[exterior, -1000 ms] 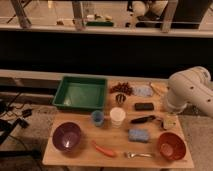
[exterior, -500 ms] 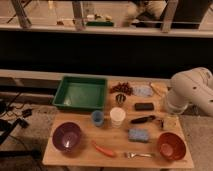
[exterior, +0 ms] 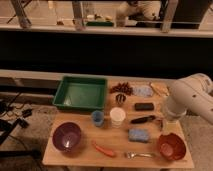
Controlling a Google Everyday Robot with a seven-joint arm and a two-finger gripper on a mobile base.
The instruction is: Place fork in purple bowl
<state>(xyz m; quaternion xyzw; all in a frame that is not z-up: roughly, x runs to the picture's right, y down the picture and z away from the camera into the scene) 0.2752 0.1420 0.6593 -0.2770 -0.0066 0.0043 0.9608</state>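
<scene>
The small silver fork lies near the front edge of the wooden table, left of the orange-red bowl. The dark purple bowl stands at the front left and looks empty. My white arm reaches in from the right. The gripper hangs below it, above the table's right side. It is behind the orange-red bowl, close to the tip of the black-handled utensil, and far from the purple bowl. It holds nothing that I can see.
A green tray stands at the back left. A blue cup and white cup are mid-table. There is also a blue sponge, an orange stick, a black block and small items along the back.
The arm has moved a little toward the front; the table's objects have not visibly moved.
</scene>
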